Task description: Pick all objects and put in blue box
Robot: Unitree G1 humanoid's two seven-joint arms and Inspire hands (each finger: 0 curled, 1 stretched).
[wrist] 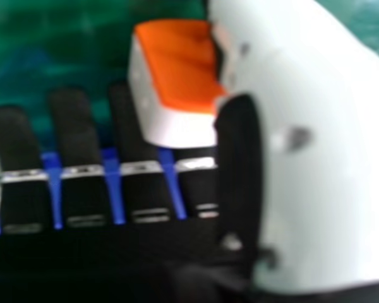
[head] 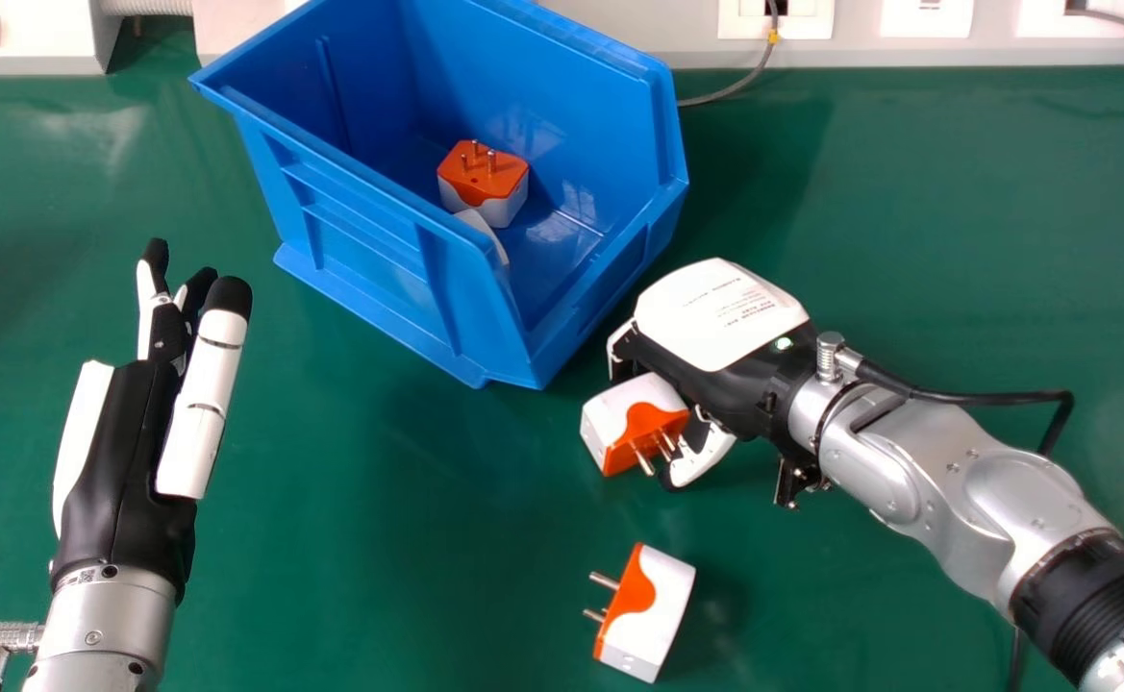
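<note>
Right hand (head: 725,336) | half-closed, pinching adapter (head: 619,408) | prongs (head: 644,463) near-right (long axis near-left to far-right)

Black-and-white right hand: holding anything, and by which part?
An orange-and-white plastic plug adapter, between the right hand's thumb at its orange pronged side and fingers against its white body.

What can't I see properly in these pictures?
- Head view: most of the white thing in the blue box, hidden by the near wall.
- Head view: most of the right hand's fingers, under its own back.
- Right hand view: one end of the held plug, behind the thumb.
- Head view: the rest of the left forearm, cut off below.
</note>
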